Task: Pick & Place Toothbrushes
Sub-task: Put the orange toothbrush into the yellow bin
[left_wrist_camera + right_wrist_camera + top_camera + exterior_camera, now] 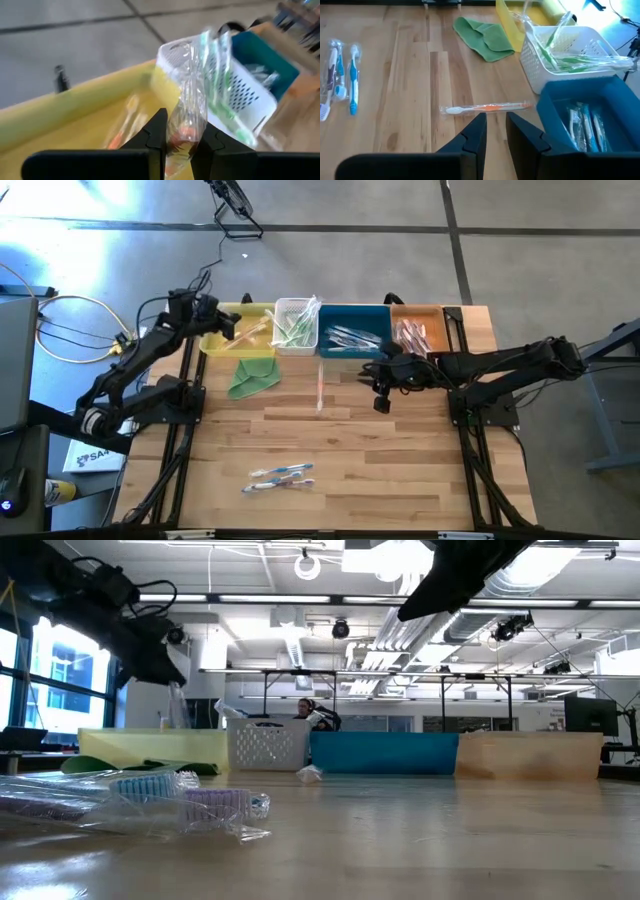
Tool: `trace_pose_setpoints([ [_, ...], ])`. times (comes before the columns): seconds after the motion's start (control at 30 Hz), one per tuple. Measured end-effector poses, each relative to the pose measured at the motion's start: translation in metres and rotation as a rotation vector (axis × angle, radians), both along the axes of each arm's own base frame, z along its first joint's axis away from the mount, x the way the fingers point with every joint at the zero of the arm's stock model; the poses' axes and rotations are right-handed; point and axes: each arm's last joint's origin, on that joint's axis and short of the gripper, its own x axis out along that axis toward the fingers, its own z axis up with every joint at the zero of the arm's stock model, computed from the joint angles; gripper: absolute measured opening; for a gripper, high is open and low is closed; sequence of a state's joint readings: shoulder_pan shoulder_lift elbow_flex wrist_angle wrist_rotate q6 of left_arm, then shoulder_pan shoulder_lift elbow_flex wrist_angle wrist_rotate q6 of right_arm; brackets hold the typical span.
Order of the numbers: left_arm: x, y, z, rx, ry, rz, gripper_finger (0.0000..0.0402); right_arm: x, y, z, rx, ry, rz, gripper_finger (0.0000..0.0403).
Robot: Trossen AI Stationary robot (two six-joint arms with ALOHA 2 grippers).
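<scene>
Nearest the low camera, two blue-handled toothbrushes and a purple one in clear wrappers (281,476) lie loose at the front of the wooden table (400,460), not yet sorted. Along the far edge stand four bins: a yellow tray (212,342), a white perforated basket (281,308) of green brushes, a blue bin (352,314) of blue-white ones, and an orange-tan bin (440,315) of pink-red ones; a folded green cloth (252,377) lies beside the tray. Left gripper (180,141), over the yellow tray, pinches a wrapped orange-handled toothbrush (189,116): the placing step, apparently, calling next for release into the tray. Right gripper (496,131) hovers empty, jaws narrowly parted, high above the table and to the right of a second orange-handled wrapped toothbrush (487,107) before the blue bin; its likely next move is to descend and close on it.
</scene>
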State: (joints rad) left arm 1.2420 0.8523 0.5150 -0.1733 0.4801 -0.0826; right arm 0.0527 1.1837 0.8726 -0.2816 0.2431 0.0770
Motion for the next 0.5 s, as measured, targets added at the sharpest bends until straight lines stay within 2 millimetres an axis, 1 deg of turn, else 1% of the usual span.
trace_pose_setpoints([
  [0.1,0.007,0.003,-0.010,0.038,-0.075,-0.002,0.0044,0.000,0.000,0.000,-0.001,0.001,0.001,0.0065],
  [0.17,0.010,0.005,-0.012,0.043,-0.102,0.000,0.0044,0.000,0.000,0.000,-0.002,0.001,0.001,0.0065],
  [0.37,0.012,0.010,-0.021,0.004,-0.073,0.032,0.0044,0.000,0.000,0.000,-0.002,0.001,0.001,0.0065],
  [0.43,0.012,0.012,-0.024,-0.006,-0.056,0.053,0.0053,0.000,0.000,0.000,-0.002,0.001,0.001,0.0065],
  [0.5,0.012,0.013,-0.026,0.000,-0.030,0.065,0.0074,0.000,0.000,0.000,-0.002,0.001,0.001,0.0065],
])
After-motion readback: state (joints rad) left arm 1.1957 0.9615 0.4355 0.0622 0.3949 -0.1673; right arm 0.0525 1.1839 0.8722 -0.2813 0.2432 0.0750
